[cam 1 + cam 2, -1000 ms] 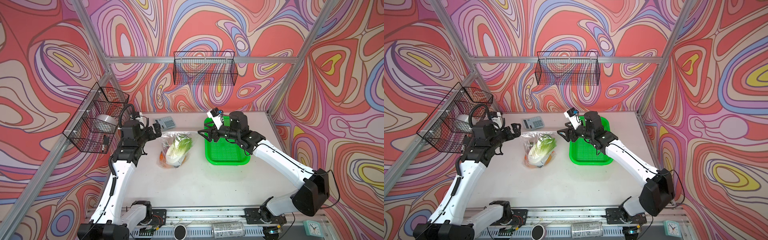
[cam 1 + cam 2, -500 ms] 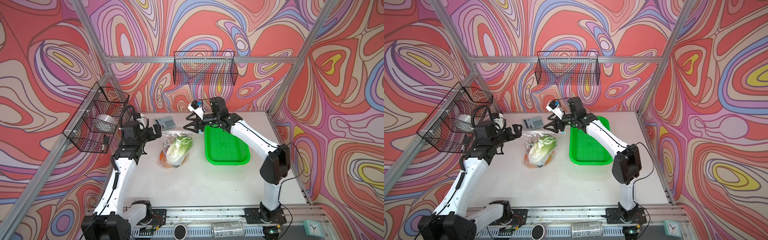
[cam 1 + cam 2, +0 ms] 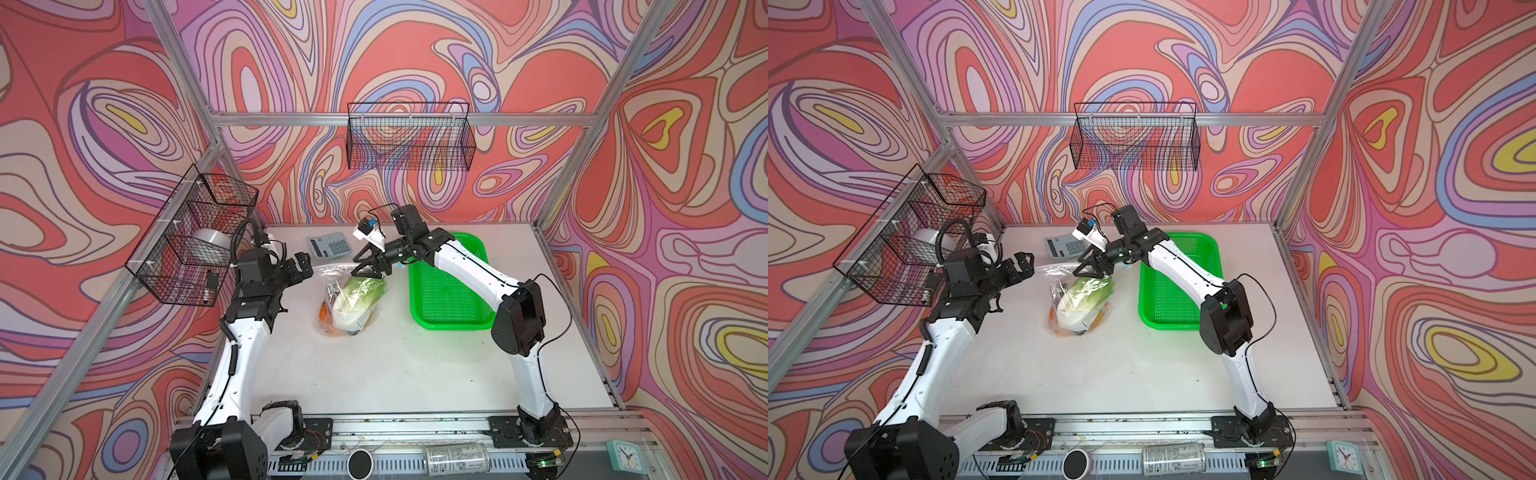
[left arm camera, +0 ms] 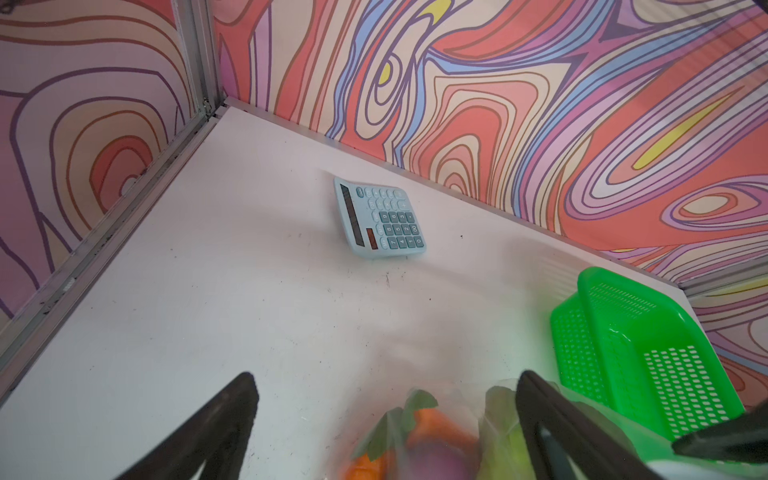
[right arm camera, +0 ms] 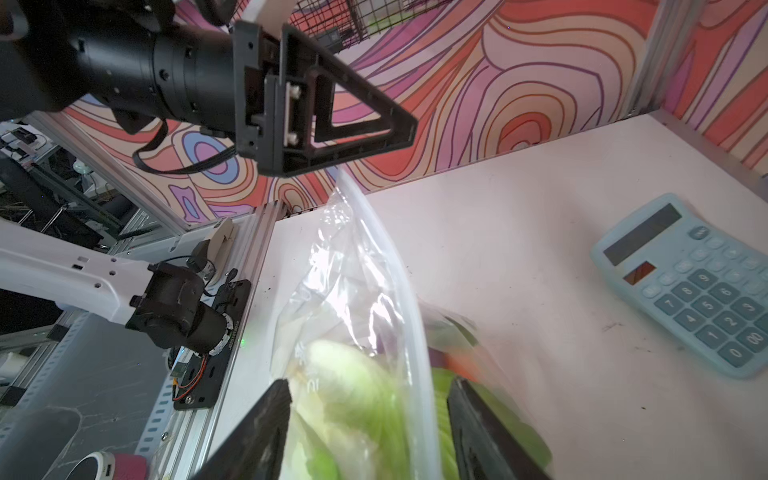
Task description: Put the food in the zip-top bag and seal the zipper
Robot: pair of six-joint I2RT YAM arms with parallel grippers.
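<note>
Both claws are released; the right gripper (image 5: 368, 399) should centre its jaws astride the zipper (image 5: 409, 291) before pinching, while the left gripper (image 3: 306, 267) pins the zip-top bag (image 3: 332, 278).

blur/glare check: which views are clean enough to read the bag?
Left wrist: calculator sharp, but the bag and its contents at the frame edge are smeared. Right wrist: cabbage blurred, calculator soft, white glare on the bag's film. Both top views: sharp, evenly lit, soft shadows only; probably the best for the bag.
</note>
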